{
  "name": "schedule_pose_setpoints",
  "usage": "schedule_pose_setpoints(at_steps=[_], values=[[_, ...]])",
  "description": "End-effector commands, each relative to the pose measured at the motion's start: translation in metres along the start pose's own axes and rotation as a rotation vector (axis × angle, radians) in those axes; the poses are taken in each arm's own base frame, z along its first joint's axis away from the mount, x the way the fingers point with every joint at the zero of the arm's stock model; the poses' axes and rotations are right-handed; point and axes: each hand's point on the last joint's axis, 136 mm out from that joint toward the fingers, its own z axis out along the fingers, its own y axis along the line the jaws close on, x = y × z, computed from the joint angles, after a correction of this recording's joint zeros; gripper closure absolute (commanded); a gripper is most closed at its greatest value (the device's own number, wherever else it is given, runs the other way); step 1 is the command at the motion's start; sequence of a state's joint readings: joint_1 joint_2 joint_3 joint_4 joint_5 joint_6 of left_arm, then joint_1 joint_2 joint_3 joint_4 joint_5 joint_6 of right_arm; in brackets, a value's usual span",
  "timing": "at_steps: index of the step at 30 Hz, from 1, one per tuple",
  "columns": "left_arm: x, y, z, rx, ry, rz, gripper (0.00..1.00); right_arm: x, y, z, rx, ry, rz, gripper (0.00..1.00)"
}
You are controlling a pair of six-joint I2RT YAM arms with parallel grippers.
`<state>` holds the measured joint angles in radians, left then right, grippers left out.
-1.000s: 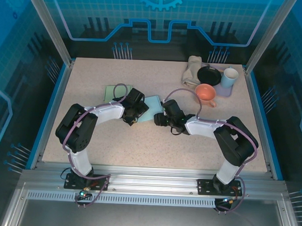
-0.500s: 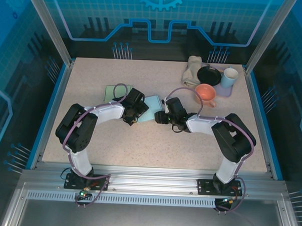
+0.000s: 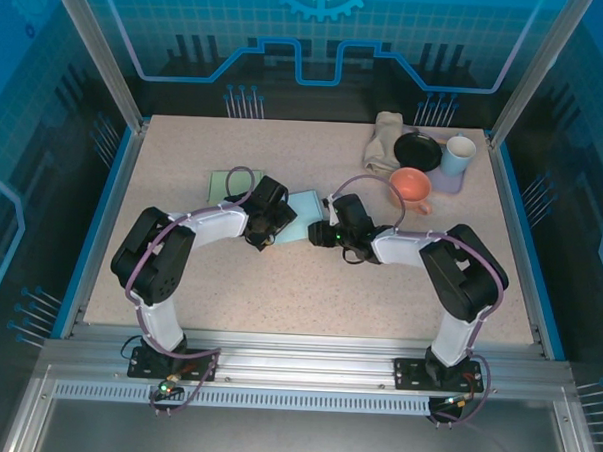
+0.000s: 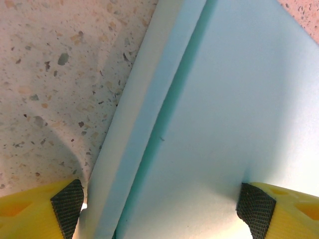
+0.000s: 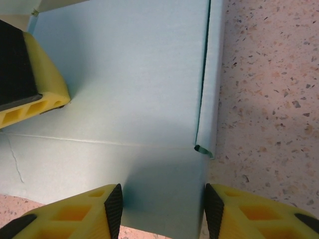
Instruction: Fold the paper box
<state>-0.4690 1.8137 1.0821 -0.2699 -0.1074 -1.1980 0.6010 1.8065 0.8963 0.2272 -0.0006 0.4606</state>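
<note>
Near the centre of the table (image 3: 279, 285), a pale blue paper box (image 3: 304, 208), lying flat. At its 9 o'clock edge, the left gripper (image 3: 278, 225), fingers (image 4: 255, 208) spread wide, one pad on the panel and the other beside a folded flap. At its 4 o'clock corner, the right gripper (image 3: 322, 234), pads (image 5: 113, 203) straddling a narrow strip of the box. Pinching or merely touching: cannot tell. Toward 2 o'clock, an orange cup (image 3: 411, 187).

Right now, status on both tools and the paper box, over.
Left tool open, straddling paper box edge. Right tool open across a box panel. Box lies flat on table. Orange cup apart, far right.
</note>
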Motion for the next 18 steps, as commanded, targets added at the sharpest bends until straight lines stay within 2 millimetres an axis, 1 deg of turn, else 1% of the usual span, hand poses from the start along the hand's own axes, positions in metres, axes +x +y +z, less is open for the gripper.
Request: schedule_pose_setpoints(at_steps=[1, 2, 3, 7, 13, 18], values=[[0.006, 0.067, 0.021, -0.239, 0.023, 0.015, 0.14, 0.011, -0.009, 0.012, 0.017, 0.016, -0.019, 0.51], [0.006, 0.068, 0.021, -0.239, 0.024, 0.013, 0.15, 0.012, -0.010, 0.014, 0.014, 0.003, -0.023, 0.51], [0.007, 0.068, 0.022, -0.242, 0.026, 0.013, 0.15, 0.018, -0.013, 0.015, 0.021, 0.007, -0.025, 0.51], [0.008, 0.070, 0.025, -0.246, 0.031, 0.014, 0.15, 0.025, -0.020, 0.021, 0.029, -0.015, -0.046, 0.52], [0.009, 0.072, 0.026, -0.254, 0.035, 0.018, 0.15, 0.028, -0.023, 0.025, 0.012, -0.076, -0.080, 0.51], [0.010, 0.079, 0.028, -0.265, 0.038, 0.017, 0.15, 0.029, -0.035, 0.027, 0.064, -0.111, -0.079, 0.47]])
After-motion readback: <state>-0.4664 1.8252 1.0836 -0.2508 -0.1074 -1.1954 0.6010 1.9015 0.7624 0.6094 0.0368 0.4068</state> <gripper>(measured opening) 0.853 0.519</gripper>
